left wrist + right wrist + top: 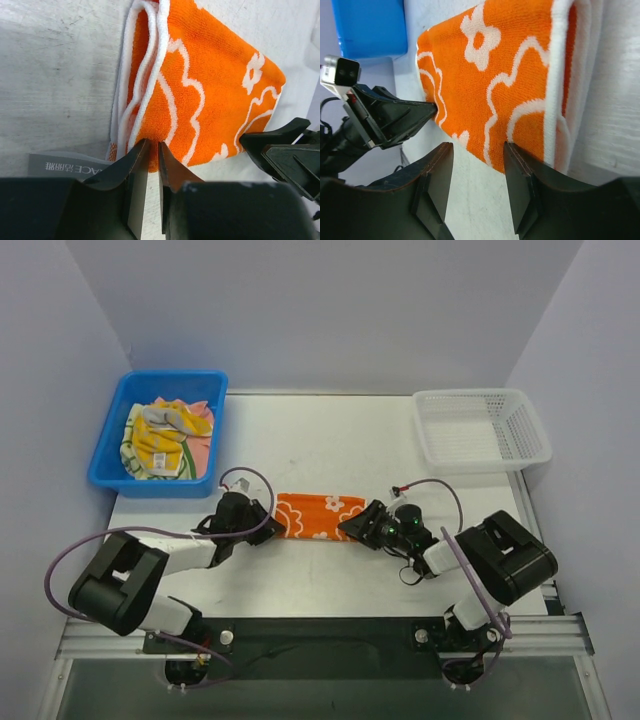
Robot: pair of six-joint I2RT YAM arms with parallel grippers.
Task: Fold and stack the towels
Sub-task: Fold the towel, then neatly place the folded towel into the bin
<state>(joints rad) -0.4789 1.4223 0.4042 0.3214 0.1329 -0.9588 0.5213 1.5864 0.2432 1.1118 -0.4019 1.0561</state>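
Note:
An orange towel with white flowers [320, 516] lies folded into a narrow strip on the white table between my two grippers. My left gripper [268, 523] is at its left end. In the left wrist view its jaws [153, 144] stand nearly together, at the near edge of the orange towel [210, 90]. At the strip's right end sits my right gripper [350, 525]. Its jaws [477, 145] are open over bare table, with one fingertip [512, 150] touching the near edge of the towel [510, 75]. Several more towels [165, 438], yellow, pink and pale green, lie heaped in the blue bin.
The blue bin [105, 455] stands at the back left of the table. A white mesh basket [480, 430] stands at the back right. A grey label [65, 167] sticks out from under the towel's left end.

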